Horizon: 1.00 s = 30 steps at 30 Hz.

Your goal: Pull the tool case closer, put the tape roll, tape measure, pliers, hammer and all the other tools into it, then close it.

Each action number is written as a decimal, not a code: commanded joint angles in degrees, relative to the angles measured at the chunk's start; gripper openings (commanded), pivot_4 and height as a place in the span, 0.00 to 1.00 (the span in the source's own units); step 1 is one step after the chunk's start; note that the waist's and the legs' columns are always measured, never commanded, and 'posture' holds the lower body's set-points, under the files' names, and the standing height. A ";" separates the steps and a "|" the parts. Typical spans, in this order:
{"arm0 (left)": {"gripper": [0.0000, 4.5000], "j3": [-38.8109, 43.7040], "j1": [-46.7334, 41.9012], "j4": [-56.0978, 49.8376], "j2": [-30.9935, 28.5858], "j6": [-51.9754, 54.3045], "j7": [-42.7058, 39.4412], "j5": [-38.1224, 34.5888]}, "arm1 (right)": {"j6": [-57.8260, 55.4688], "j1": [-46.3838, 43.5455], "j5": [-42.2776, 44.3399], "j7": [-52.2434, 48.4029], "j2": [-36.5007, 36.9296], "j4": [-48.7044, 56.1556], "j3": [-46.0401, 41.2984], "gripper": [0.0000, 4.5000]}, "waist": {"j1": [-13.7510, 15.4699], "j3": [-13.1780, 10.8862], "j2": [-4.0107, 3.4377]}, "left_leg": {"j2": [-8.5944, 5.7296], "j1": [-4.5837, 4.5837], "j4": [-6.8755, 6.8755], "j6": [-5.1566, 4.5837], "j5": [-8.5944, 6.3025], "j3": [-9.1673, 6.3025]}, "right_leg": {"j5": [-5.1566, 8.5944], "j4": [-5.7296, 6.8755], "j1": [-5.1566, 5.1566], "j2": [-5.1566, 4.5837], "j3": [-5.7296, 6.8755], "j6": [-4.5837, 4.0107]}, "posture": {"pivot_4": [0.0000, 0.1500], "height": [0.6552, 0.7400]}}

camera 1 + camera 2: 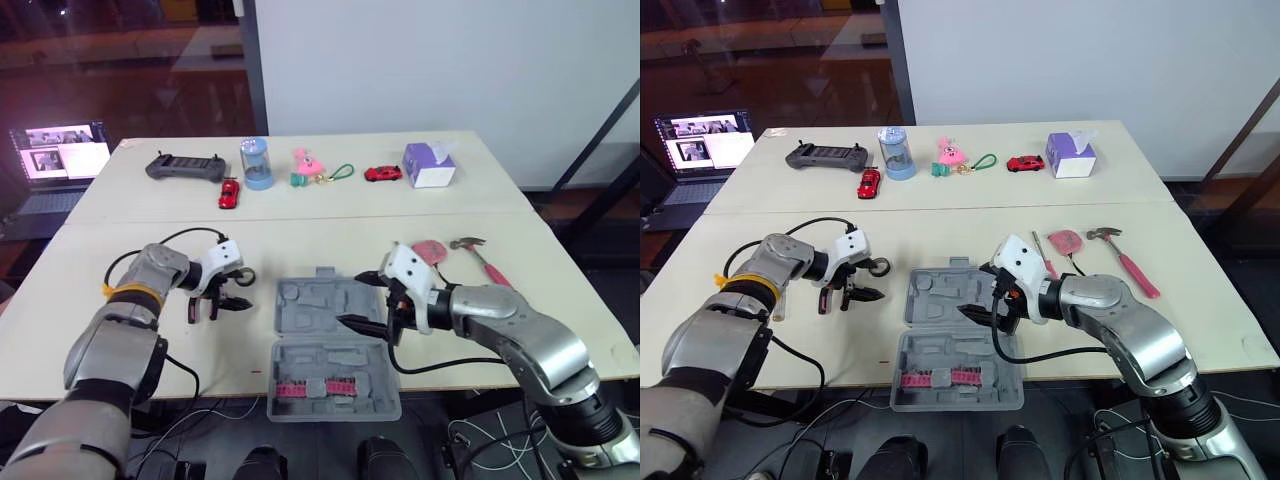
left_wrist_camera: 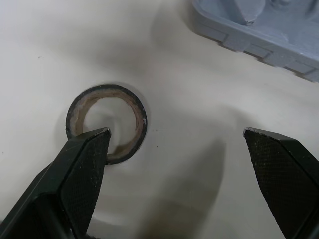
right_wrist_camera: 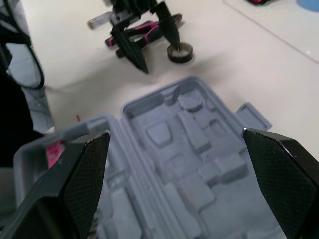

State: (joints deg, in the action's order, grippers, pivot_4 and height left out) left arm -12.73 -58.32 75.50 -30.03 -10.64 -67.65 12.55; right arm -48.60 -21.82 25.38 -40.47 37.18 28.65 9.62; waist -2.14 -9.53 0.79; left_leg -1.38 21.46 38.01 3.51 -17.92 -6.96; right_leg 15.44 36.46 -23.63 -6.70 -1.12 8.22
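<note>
The step in hand looks like the pick of the tape roll, the first tool to go into the tool case. The case lies open at the middle of the worktop's front edge, with only pink bits in the half nearest that edge. The tape roll lies flat just off the case's left side, apart from it. The left gripper hangs low over it with its fingers spread wide and holding nothing. One fingertip sits over the roll's hole and the other is well off toward the case. The next move probably calls for a drop so that one finger enters the hole, then a squeeze on the roll's wall. The pliers lie just beside the roll, so that drop should stay clear of them. The right gripper, also wide and empty, hovers over the case's right side. The tape measure and hammer wait toward the right edge.
</note>
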 commanded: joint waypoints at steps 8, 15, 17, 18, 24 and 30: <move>0.99 0.06 -1.73 1.39 2.09 0.81 4.48 3.02 | -1.22 2.50 0.08 3.88 -0.50 3.99 -2.55 1.00 | -0.23 0.00 0.00 | 0.00 -0.01 0.00 -0.01 0.00 -0.01 | 0.00 0.02 0.00 0.00 0.00 0.00 | 1.00 1.00; 0.41 -0.75 -1.79 1.88 2.12 1.45 7.21 5.39 | -2.26 3.34 0.71 5.54 -0.76 5.75 -3.47 1.00 | -0.24 0.00 0.00 | 0.00 -0.05 0.01 -0.02 -0.01 -0.01 | 0.00 0.08 0.01 0.00 0.00 0.00 | 1.00 1.00; 0.18 -0.96 -1.74 1.99 2.11 1.63 8.12 6.03 | -2.44 3.33 0.91 5.87 -0.75 6.00 -3.77 1.00 | -0.25 0.00 0.00 | 0.00 -0.07 0.02 -0.02 -0.01 -0.01 | 0.00 0.13 0.01 0.00 0.00 0.00 | 1.00 1.00; 0.06 -1.03 -1.69 2.06 2.10 1.78 8.72 6.38 | -2.50 3.30 0.99 6.05 -0.72 6.15 -3.89 1.00 | -0.25 0.00 0.00 | 0.00 -0.08 0.02 -0.02 -0.01 -0.01 | 0.00 0.15 0.01 0.00 0.00 0.00 | 1.00 1.00; 0.01 -0.89 -1.55 2.25 1.79 1.71 10.40 7.64 | -2.83 3.15 1.40 6.96 -0.81 6.68 -4.21 1.00 | -0.24 0.01 0.00 | 0.00 -0.11 0.04 -0.05 -0.03 -0.01 | 0.00 0.23 0.01 0.00 -0.01 0.00 | 1.00 1.00; 0.01 2.19 -6.10 1.16 0.39 -0.90 2.28 4.16 | -2.36 2.82 0.71 7.77 -1.72 6.43 -3.33 1.00 | -0.30 -0.01 0.03 | 0.00 -0.04 0.10 -0.20 -0.11 -0.02 | 0.00 0.53 -0.09 0.00 -0.01 0.00 | 1.00 1.00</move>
State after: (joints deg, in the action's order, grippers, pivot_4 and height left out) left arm -12.23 -61.63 77.55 -28.14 -10.50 -62.28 18.19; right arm -51.99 -18.30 26.02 -32.97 35.90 32.50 6.53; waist -2.45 -9.54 0.81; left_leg -1.38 21.42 38.11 3.33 -18.01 -6.98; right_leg 15.45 36.99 -23.73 -6.70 -1.13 8.22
